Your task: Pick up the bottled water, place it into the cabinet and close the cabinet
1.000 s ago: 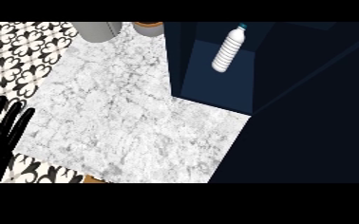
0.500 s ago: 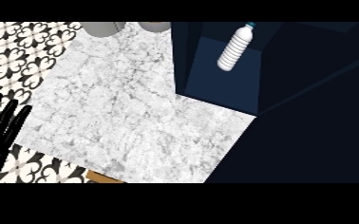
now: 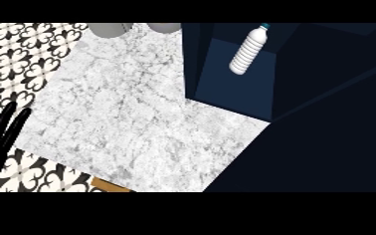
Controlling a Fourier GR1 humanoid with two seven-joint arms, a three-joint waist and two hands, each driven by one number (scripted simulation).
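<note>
Left hand (image 3: 13, 124) at the left edge, mid-height: fingers straight, slightly spread, holding nothing. Right hand not visible. Marble counter (image 3: 140, 114) fills the centre. Bottled water (image 3: 249, 50) upper right, lying tilted inside the dark blue cabinet (image 3: 235, 92), cap toward the top edge. Likely light, smooth, slightly squashy plastic; best held around mid-body. No readable label or writing.

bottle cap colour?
Blue-teal cap on the white bottled water, seen in the head view.
</note>
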